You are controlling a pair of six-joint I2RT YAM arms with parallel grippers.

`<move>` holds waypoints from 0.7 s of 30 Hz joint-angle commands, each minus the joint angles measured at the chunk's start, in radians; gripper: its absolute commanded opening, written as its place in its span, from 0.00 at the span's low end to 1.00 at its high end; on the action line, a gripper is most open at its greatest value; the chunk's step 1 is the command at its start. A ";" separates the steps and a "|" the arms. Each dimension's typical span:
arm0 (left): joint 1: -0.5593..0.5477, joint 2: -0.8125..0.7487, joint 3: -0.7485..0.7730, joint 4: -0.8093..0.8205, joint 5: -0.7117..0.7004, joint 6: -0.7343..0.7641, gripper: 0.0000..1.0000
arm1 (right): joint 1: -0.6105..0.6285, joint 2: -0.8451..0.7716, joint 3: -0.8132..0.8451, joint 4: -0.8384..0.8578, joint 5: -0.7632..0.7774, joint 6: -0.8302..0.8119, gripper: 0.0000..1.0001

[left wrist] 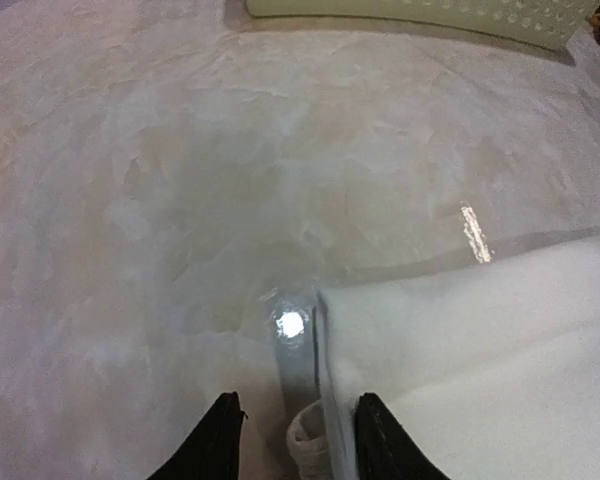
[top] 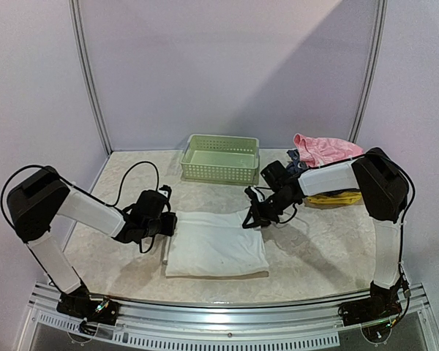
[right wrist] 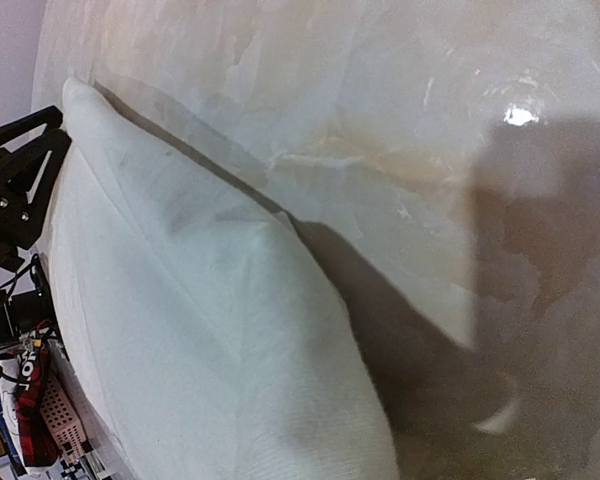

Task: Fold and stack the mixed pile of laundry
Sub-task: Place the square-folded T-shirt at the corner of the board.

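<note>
Finishing fold of white piece (top: 218, 252), lying flat on worktop (top: 314, 248). Left hand (left wrist: 300, 450) sitting part-open astride its left edge, gripping nothing. Right hand (top: 250, 217) sitting closed at far-right corner; hold on cloth unclear. Pink piece (top: 318, 148) lying back right. Advising: lifting hands straight off, not dragging edges.

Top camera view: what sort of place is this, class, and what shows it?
Probably a robot lab booth: two arms bolted at a table's edge, plain walls, staged white garment and green basket.

Nothing legible on show here. A red, white and black printed patch (right wrist: 22, 395) at the right wrist view's edge carries marks, too blurred to read.
</note>
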 commanded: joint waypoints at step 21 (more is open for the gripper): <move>-0.064 -0.591 -0.226 -0.256 -0.027 0.039 0.96 | -0.013 -0.136 0.157 -0.325 0.325 -0.120 0.00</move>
